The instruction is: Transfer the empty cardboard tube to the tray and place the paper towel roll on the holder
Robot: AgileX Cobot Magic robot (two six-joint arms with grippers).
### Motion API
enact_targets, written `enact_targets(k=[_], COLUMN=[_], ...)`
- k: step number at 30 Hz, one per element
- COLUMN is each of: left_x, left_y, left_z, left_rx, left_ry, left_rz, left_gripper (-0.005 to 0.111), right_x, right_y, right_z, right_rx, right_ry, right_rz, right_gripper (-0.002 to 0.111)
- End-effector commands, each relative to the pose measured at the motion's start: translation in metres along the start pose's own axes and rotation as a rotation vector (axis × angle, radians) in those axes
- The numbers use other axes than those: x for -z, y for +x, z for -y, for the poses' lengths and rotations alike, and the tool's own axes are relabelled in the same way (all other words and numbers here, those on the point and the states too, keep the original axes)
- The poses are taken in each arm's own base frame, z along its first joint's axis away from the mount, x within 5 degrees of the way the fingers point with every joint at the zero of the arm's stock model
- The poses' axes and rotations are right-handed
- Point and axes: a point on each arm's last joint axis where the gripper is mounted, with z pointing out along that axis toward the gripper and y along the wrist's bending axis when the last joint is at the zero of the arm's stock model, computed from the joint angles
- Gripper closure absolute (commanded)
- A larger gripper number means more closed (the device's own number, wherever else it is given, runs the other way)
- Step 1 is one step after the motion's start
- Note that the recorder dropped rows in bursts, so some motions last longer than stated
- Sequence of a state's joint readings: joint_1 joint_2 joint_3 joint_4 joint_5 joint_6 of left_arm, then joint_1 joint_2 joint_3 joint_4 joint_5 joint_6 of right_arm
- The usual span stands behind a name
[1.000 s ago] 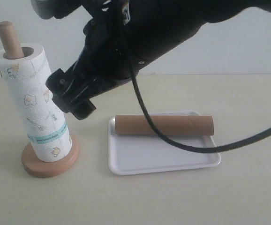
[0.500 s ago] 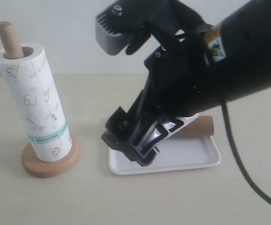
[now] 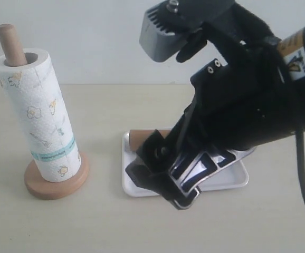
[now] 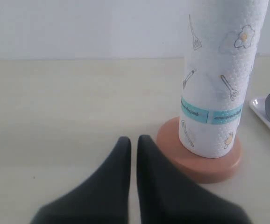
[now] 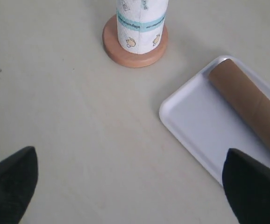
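Right gripper (image 3: 165,176): jaws spread wide, nothing held. Just below and beside it, tray (image 5: 195,123) with cardboard tube (image 5: 247,105) lying inside. Farther out, paper towel roll (image 3: 36,116) seated on holder (image 3: 57,187). Probably light, soft, crushable; best taken gently at mid-height. Left gripper (image 4: 132,144): closed, empty.

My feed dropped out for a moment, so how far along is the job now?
Both steps look done: the empty cardboard tube lies in the tray, and the paper towel roll stands on the holder, pole poking out of its core. Nothing is in hand: the left gripper is shut on nothing, the right gripper open and empty. Nothing visibly remains.
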State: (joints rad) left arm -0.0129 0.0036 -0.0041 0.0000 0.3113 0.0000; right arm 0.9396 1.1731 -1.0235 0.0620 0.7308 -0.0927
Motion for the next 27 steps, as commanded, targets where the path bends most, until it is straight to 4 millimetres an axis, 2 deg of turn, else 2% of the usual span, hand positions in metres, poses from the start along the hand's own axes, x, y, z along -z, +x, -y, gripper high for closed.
enact_targets(k=[1, 2, 4, 7, 8, 9, 13, 27], left_x=[0.0, 0.0, 0.0, 0.0, 0.0, 0.0, 0.0, 0.0], left_y=[0.001, 0.001, 0.001, 0.001, 0.001, 0.001, 0.001, 0.001], left_z=[0.0, 0.0, 0.0, 0.0, 0.0, 0.0, 0.0, 0.0], left_rx=[0.001, 0.001, 0.001, 0.001, 0.001, 0.001, 0.001, 0.001], left_ry=[-0.003, -0.003, -0.003, -0.003, -0.003, -0.003, -0.003, -0.003], left_rz=[0.001, 0.001, 0.001, 0.001, 0.001, 0.001, 0.001, 0.001], left_gripper=[0.103, 0.103, 0.103, 0.103, 0.103, 0.103, 0.103, 0.103], right_x=[0.002, 0.002, 0.003, 0.003, 0.003, 0.003, 0.003, 0.003], right_y=[0.006, 0.008, 0.012, 0.017, 0.018, 0.018, 0.017, 0.017], right_z=[0.0, 0.0, -0.001, -0.002, -0.002, -0.002, -0.002, -0.002], right_rx=[-0.042, -0.044, -0.041, -0.031, -0.023, -0.028, -0.028, -0.035], right_ry=[-0.006, -0.007, -0.007, -0.019, -0.021, -0.02, -0.02, -0.019], right_rz=[-0.048, -0.066, -0.111, -0.171, -0.177, -0.177, -0.174, -0.17], right_gripper=[0.004, 0.007, 0.023, 0.078, 0.102, 0.106, 0.098, 0.099])
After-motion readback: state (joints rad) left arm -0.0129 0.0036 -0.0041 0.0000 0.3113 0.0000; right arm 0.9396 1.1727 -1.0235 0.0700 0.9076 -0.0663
